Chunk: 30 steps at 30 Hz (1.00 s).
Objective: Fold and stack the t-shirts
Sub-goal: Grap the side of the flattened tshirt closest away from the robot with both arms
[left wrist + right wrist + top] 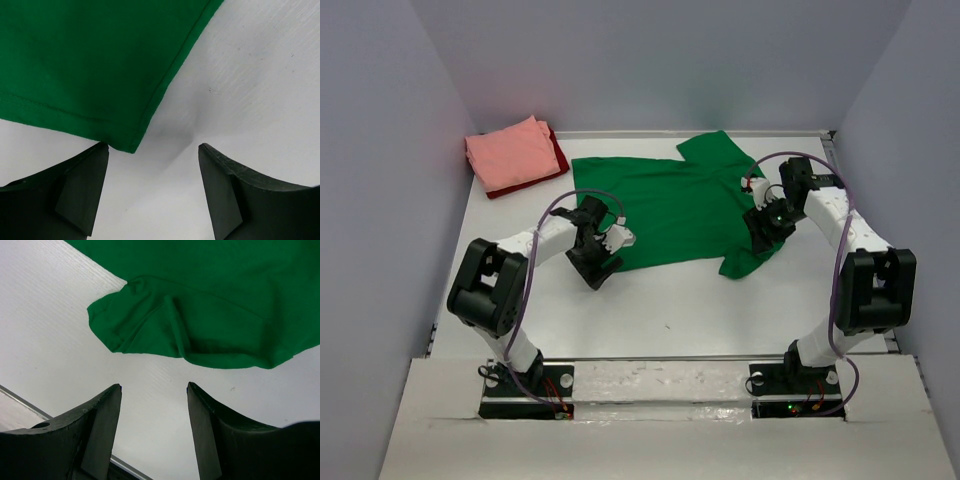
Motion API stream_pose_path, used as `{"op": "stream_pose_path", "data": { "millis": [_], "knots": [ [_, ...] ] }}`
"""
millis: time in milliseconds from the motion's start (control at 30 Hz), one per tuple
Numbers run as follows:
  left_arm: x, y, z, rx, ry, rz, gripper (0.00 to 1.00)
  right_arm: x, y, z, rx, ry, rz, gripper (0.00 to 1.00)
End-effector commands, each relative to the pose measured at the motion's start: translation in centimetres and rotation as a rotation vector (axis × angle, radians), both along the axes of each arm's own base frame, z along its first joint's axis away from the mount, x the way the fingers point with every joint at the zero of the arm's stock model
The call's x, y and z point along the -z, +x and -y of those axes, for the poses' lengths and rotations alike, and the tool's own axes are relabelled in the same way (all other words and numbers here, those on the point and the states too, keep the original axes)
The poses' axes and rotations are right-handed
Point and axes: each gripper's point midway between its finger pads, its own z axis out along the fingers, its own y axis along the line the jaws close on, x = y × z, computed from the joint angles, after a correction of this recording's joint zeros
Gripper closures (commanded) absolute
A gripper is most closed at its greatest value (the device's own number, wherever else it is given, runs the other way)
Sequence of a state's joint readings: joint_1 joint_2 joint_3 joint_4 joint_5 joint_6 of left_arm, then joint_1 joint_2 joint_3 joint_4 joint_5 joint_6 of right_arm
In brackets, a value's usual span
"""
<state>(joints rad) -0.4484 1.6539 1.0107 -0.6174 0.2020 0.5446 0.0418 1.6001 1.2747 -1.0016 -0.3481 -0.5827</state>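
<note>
On the white table (650, 320) the green t-shirt (670, 205) lies spread out flat in the middle, with its sleeves toward the right side. In the far left corner the salmon pink t-shirt (510, 155) rests folded on top of the dark red t-shirt (558, 157), so I judge that the green one is the last to be folded.

The step in hand seems to be taking hold of the near edge for the first fold. To do it well, I think both arms should pinch only the cloth at their ends, lift together to the same height, and carry the edge across evenly, so that the body does not drag or wrinkle.

The left gripper (594, 258) is at the near left end of the shirt. Its fingers are spread and hold nothing. In the left wrist view the hem corner (131, 148) lies just beside one fingertip (100, 150), at the edge of the gap, so a small move forward is needed before closing.

The right gripper (766, 224) hangs by the near sleeve, also spread and empty. The rumpled sleeve (150, 330) lies ahead of its fingers, not between them.
</note>
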Motion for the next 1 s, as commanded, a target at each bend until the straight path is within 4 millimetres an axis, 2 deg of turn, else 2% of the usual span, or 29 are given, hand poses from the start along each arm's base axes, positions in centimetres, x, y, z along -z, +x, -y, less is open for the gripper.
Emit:
{"op": "stream_pose_path", "data": {
  "millis": [0,267,400,500,533,567,600,633,733,967],
  "knots": [
    [-1.5,1.4,0.9,0.008,-0.001,0.071,0.18,-0.7,1.4,-0.3,0.001,0.011,0.048,0.39],
    [-1.9,2.0,1.2,0.021,0.022,0.109,0.18,-0.6,1.5,-0.5,0.004,0.024,0.037,0.39],
    [-1.1,1.7,1.0,0.027,0.040,0.091,0.18,-0.6,1.6,-0.5,0.006,0.025,0.040,0.39],
    [-0.8,1.3,1.1,0.034,0.042,0.083,0.22,-0.6,1.6,-0.5,0.005,0.023,0.039,0.39],
    [-0.7,1.3,1.1,0.036,0.044,0.086,0.26,-0.5,1.6,-0.5,0.004,0.021,0.041,0.39],
    [-0.5,1.2,1.0,0.036,0.050,0.080,0.41,-0.5,1.6,-0.5,0.006,0.020,0.039,0.39],
    [-0.5,1.2,0.9,0.037,0.059,0.081,0.49,-0.5,1.6,-0.5,0.007,0.020,0.038,0.39],
    [-0.3,1.1,0.8,0.038,0.064,0.077,0.66,-0.5,1.7,-0.5,0.007,0.024,0.038,0.39],
    [0.1,1.0,0.5,0.038,0.086,0.077,0.84,-0.7,1.9,-0.6,0.007,0.025,0.044,0.39],
    [1.5,0.1,-0.3,0.043,0.127,0.048,0.86,-1.0,1.8,-0.5,0.007,0.021,0.048,0.39]
  ]
}}
